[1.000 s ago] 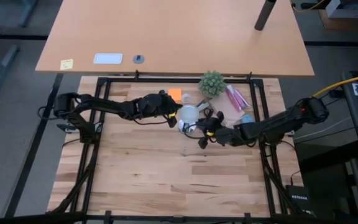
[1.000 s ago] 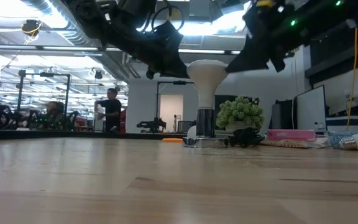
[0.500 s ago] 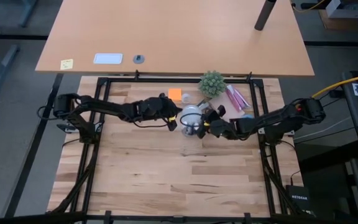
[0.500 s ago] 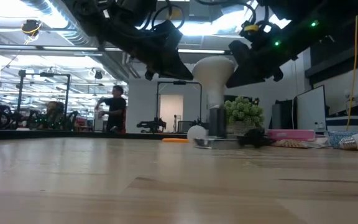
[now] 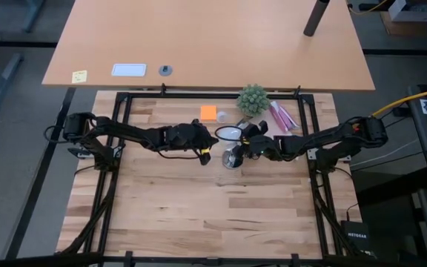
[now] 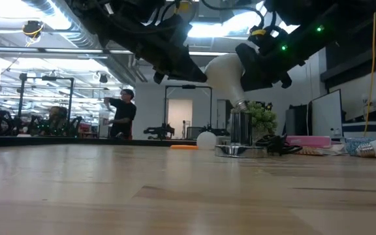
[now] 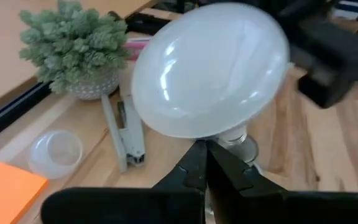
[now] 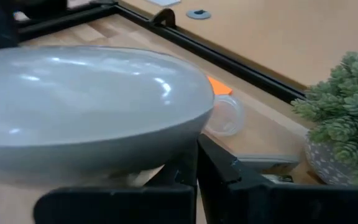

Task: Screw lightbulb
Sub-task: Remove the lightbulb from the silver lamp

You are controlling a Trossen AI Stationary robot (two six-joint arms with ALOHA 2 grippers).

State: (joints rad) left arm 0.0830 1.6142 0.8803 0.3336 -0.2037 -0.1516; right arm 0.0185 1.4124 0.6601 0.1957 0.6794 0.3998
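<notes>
The white lightbulb (image 6: 224, 69) stands tilted with its neck in the chrome socket (image 6: 240, 127) of the silver round base (image 6: 240, 151), its head leaning toward the table's left. My left gripper (image 7: 202, 167) is shut, its tips under the left side of the head. From the right, my right gripper (image 8: 194, 167), also shut, meets the head's edge. In the high view the bulb (image 5: 228, 133) sits between the left gripper (image 5: 213, 144) and the right gripper (image 5: 243, 145). My left gripper's shut fingertips (image 7: 199, 149) touch the underside of the bulb's head (image 7: 191, 132), close to the neck. They come from the table's left, slanting slightly down. My right gripper's shut fingertips (image 8: 190, 155) lie against the lower rim of the bulb's head (image 8: 166, 146), coming from the table's right and slanting slightly down. The bulb stays tilted in the socket between both.
Behind the lamp stand a small potted plant (image 5: 253, 99), an orange note pad (image 5: 209, 113), a grey stapler (image 7: 126, 134), a clear round cup (image 7: 55, 152) and a pink packet (image 5: 280, 117). The near half of the wooden table (image 5: 199, 215) is bare. People move in the room beyond.
My right gripper has swung toward the table's far edge and in against the bulb's head. My left gripper has shifted slightly toward the near edge. The bulb, upright before, has tipped with its head to the left, and the lamp base has slid a little to the right.
</notes>
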